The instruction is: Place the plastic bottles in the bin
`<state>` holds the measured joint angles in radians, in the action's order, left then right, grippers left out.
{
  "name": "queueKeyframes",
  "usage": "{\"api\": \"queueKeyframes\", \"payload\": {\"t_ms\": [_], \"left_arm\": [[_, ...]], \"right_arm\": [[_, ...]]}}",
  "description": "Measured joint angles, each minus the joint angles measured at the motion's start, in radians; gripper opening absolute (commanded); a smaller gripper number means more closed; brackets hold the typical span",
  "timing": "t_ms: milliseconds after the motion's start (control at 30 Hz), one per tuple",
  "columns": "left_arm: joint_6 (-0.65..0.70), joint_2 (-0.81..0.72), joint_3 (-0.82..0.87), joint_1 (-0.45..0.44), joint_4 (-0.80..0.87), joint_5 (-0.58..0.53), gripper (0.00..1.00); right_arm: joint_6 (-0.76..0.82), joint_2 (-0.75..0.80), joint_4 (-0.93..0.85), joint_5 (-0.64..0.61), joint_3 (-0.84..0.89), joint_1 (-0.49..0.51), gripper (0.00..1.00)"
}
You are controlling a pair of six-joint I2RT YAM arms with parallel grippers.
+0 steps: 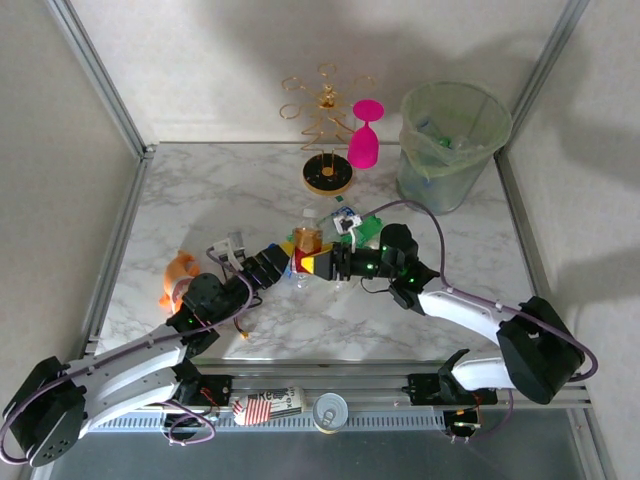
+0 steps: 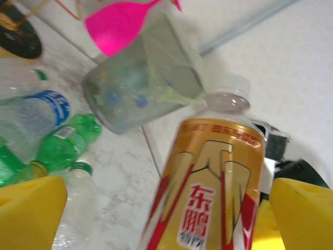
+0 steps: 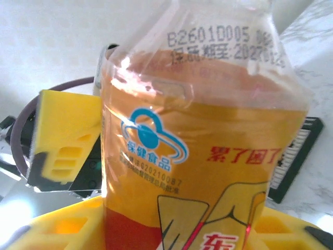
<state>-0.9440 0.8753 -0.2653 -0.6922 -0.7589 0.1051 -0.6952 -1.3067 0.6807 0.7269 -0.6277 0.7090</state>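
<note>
Plastic bottle, gold-labelled: one, clamped in right gripper.
Left gripper spread wide around it; one bin, one can.

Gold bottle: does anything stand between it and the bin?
Nothing visible blocks it. The gold bottle is held by the right gripper; low bottles lie on the table toward the bin. The pink glass hangs beside the bin.
</note>
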Motion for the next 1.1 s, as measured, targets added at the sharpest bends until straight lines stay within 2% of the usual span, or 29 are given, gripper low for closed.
{"api": "queueKeyframes", "payload": {"t_ms": [167, 433, 600, 767, 900, 1100], "left_arm": [[-0.037, -0.045, 0.034, 0.084, 0.089, -0.051, 0.99], [-0.052, -0.064, 0.035, 0.150, 0.212, -0.080, 0.99], [-0.052, -0.062, 0.038, 0.152, 0.243, -0.080, 1.00], [-0.051, -0.049, 0.039, 0.153, 0.248, -0.080, 1.00], [-0.047, -0.030, 0.039, 0.153, 0.248, -0.077, 1.00], [-0.043, -0.015, 0.046, 0.153, 0.248, -0.072, 1.00]], "right_arm": [[0.020, 0.026, -0.105, -0.038, 0.000, -0.100, 0.47], [0.093, 0.071, -0.366, -0.144, -0.087, -0.347, 0.47], [0.164, 0.076, -0.504, -0.221, -0.251, -0.481, 0.48], [0.195, 0.052, -0.559, -0.287, -0.444, -0.589, 0.48], [0.198, -0.025, -0.564, -0.364, -0.593, -0.656, 0.48], [0.199, -0.190, -0.576, -0.491, -0.771, -0.700, 0.48]]}}
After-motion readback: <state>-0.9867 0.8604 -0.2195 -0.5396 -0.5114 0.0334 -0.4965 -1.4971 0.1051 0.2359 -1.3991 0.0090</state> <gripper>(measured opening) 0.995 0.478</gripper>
